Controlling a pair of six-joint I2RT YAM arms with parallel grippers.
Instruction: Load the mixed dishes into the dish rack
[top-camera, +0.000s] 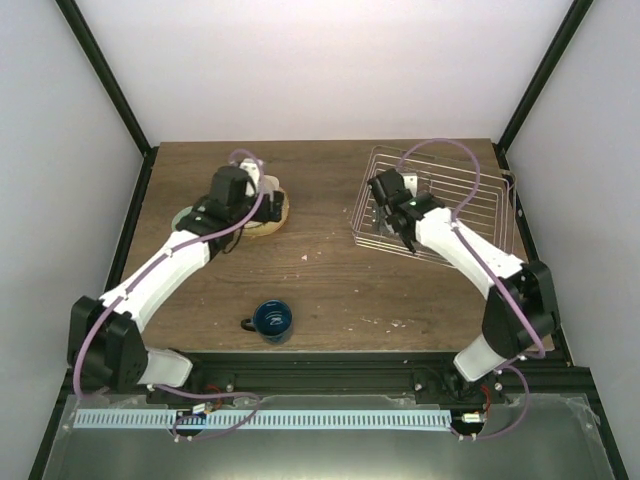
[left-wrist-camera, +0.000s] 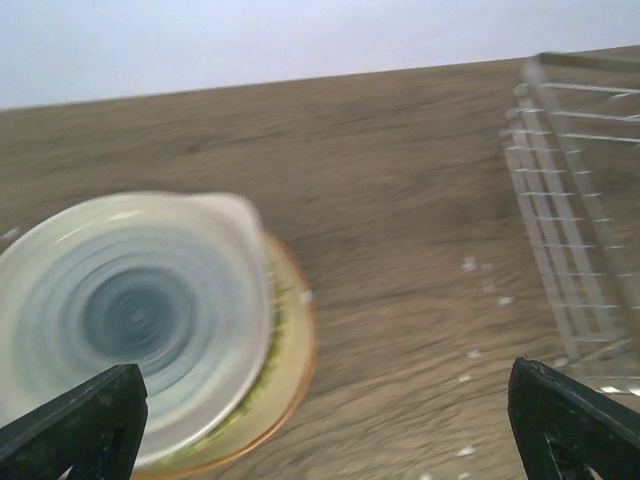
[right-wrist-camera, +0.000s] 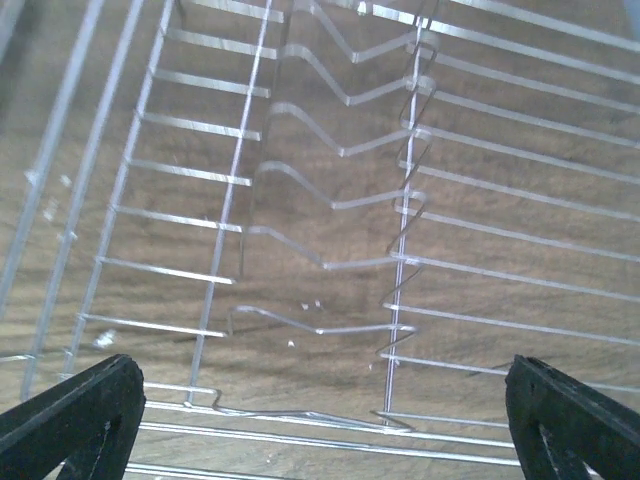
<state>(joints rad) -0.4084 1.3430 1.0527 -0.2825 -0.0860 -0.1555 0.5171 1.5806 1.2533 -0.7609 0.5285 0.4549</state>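
Note:
A pile of plates lies at the back left of the table. On top is a cream plate with teal rings (left-wrist-camera: 130, 320), resting on a yellow-orange plate (left-wrist-camera: 293, 370) (top-camera: 281, 214). My left gripper (left-wrist-camera: 325, 445) (top-camera: 256, 194) hovers open above the pile's right edge, holding nothing. A dark blue mug (top-camera: 272, 319) stands at the front centre with its handle to the left. The silver wire dish rack (top-camera: 450, 200) (right-wrist-camera: 330, 200) (left-wrist-camera: 575, 230) sits at the back right and holds no dishes. My right gripper (right-wrist-camera: 320, 435) (top-camera: 386, 196) hangs open over the rack's left part.
A greenish rim (top-camera: 184, 216) pokes out from under my left arm, left of the pile. White crumbs dot the wood between the pile and the rack. White walls and black frame posts close in the table on three sides.

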